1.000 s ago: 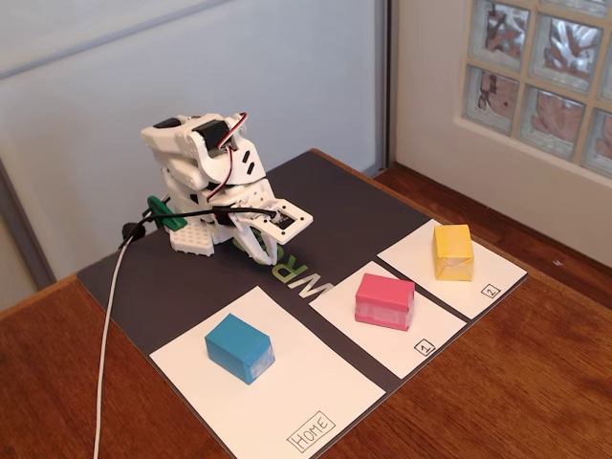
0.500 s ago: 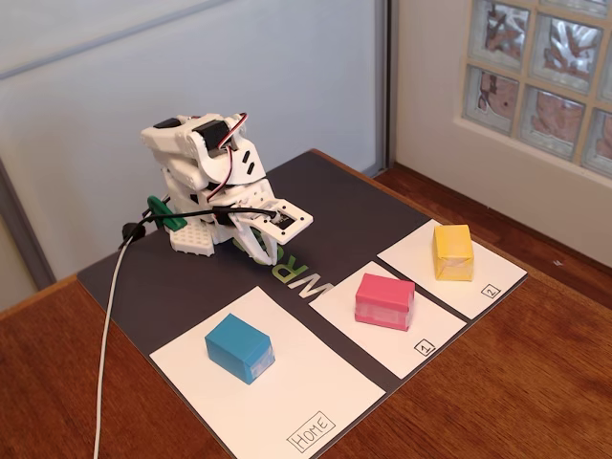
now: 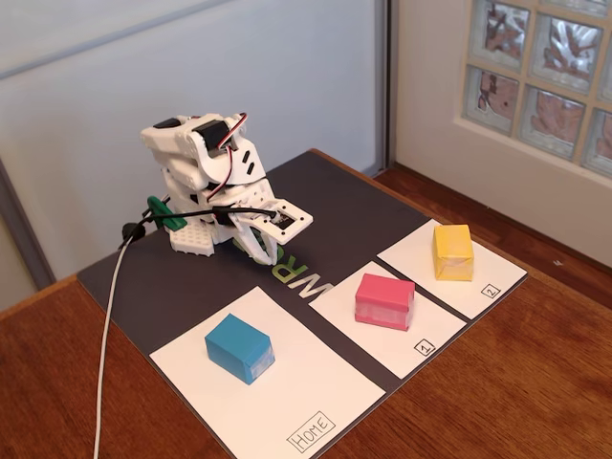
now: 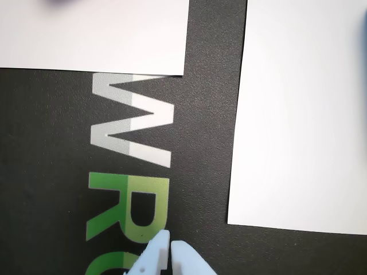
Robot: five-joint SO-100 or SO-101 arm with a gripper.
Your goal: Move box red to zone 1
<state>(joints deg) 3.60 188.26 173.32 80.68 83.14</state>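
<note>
In the fixed view the pinkish-red box (image 3: 384,300) with a paler lower band sits on zone 1 (image 3: 397,342), the white sheet with a boxed "1" in its near corner. The white arm is folded at the back of the dark mat, and its gripper (image 3: 264,254) points down at the mat, well to the left of the red box. The wrist view shows the gripper (image 4: 170,246) shut with nothing between its pale fingertips (image 4: 184,255), above the lettering on the mat. The red box is out of the wrist view.
A blue block (image 3: 239,347) stands on the sheet marked HOME (image 3: 306,392). A yellow block (image 3: 452,251) stands on the sheet marked 2 (image 3: 478,283). A white cable (image 3: 105,335) runs from the arm's base over the wooden table's edge.
</note>
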